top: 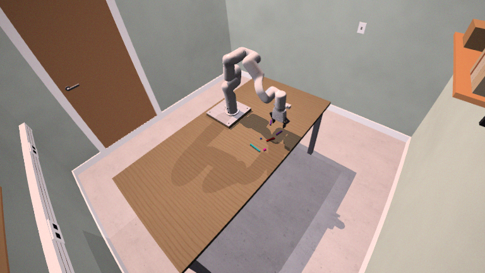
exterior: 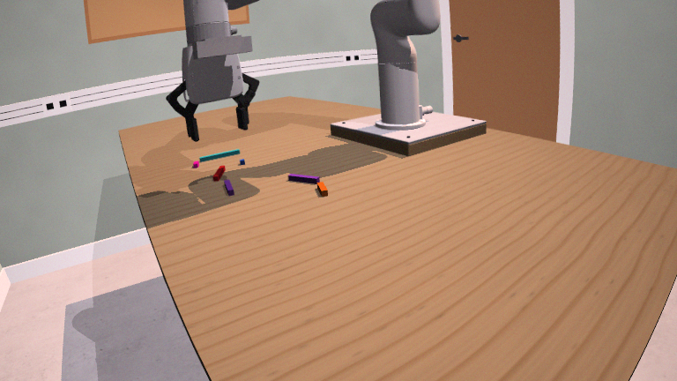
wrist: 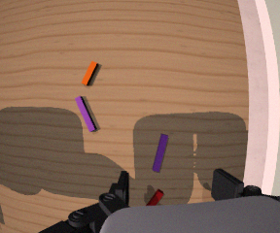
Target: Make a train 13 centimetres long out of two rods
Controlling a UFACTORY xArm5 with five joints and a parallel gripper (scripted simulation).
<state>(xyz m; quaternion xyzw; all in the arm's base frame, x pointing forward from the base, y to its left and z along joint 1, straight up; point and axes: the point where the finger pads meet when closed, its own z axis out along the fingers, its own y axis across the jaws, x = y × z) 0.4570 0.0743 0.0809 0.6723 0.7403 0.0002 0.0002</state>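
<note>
Near the table's (exterior: 449, 257) left edge, the gripper (exterior: 215, 124) is hovering with fingers released, empty, needing next to close the red (exterior: 219, 172)–purple (exterior: 228, 186) gap.

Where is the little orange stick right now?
In the exterior view the orange rod lies flat on the table, just right of the longer-looking purple rod, nearly touching its end, in front of the robot's base plate.

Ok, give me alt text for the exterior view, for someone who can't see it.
A grey robot arm holds its open gripper above the left side of a wooden table, holding nothing. Below lie small rods: a turquoise rod, a red rod, two purple rods and an orange rod.
</note>
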